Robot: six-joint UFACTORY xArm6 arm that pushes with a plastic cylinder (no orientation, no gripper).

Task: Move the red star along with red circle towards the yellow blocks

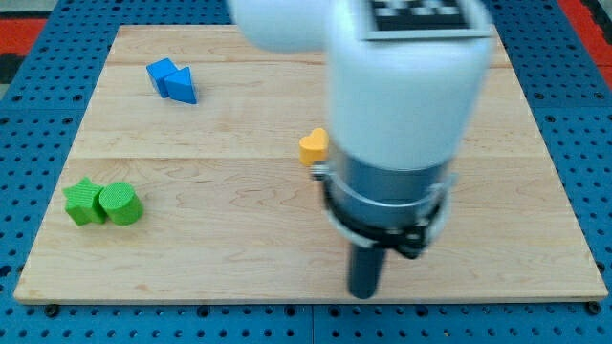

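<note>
Though neither red block shows, my tip sits below the yellow block, so I judge finding them comes next.

Board: pale wood, smooth, matt, visible grain. Arm housing: glossy white plastic. Rod: dark, matt.

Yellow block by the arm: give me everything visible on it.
Only part of the yellow block shows; the arm's white housing covers its right side from this view. What shows is orange-yellow, matte, with a rounded top edge and a lobe pointing to the view's left; the full shape cannot be made out. It sits flat on the wooden board near the middle, with no visible block touching it. My tip is well below it, toward the view's bottom, apart from it.
</note>
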